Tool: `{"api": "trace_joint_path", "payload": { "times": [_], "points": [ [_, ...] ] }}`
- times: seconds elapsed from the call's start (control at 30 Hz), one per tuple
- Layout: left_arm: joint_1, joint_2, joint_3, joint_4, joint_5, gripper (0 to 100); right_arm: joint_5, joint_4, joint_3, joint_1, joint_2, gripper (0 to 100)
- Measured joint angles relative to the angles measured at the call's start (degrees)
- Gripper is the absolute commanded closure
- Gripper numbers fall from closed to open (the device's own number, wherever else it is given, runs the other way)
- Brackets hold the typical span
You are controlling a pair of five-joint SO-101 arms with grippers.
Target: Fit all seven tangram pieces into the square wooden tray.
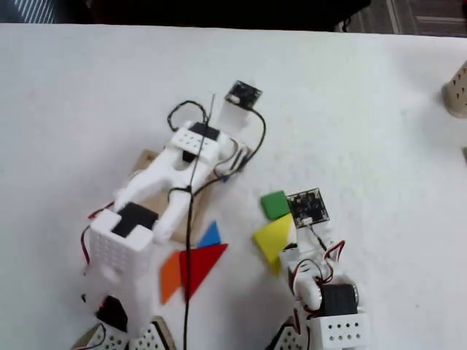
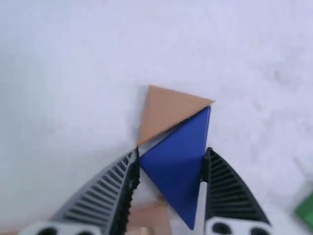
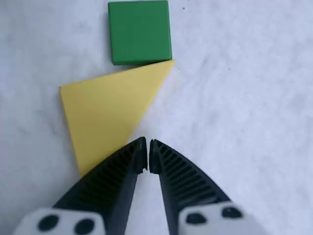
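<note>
- My left gripper [image 2: 171, 152] is clamped on a dark blue triangle [image 2: 176, 171], one ribbed finger [image 2: 120, 186] against each side edge.
- Just past that triangle, touching its far edge, lies a tan triangular shape [image 2: 164, 112]. It is a loose piece, not a corner of the tray.
- My right gripper [image 3: 147, 147] is closed on nothing, tips almost meeting, low over the white table [image 3: 244, 88] at the edge of the yellow triangle [image 3: 107, 112].
- The green square [image 3: 140, 32] sits at the yellow triangle's far point, corner to corner.
- From the high view, the wooden tray [image 1: 148, 162] lies under my left arm, mostly covered.
- Beside that arm's base sit three more pieces — red triangle [image 1: 201, 266], orange piece [image 1: 170, 277] and light blue triangle [image 1: 210, 235] — clustered together outside the tray.
</note>
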Motion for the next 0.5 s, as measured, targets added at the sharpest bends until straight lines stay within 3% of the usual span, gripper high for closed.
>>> {"api": "trace_joint_path", "payload": {
  "times": [0.5],
  "points": [
    [-10.99,-13.19,0.00,16.53,-0.09,87,0.00,0.00,0.00,0.00,0.00,97.8]
  ]
}}
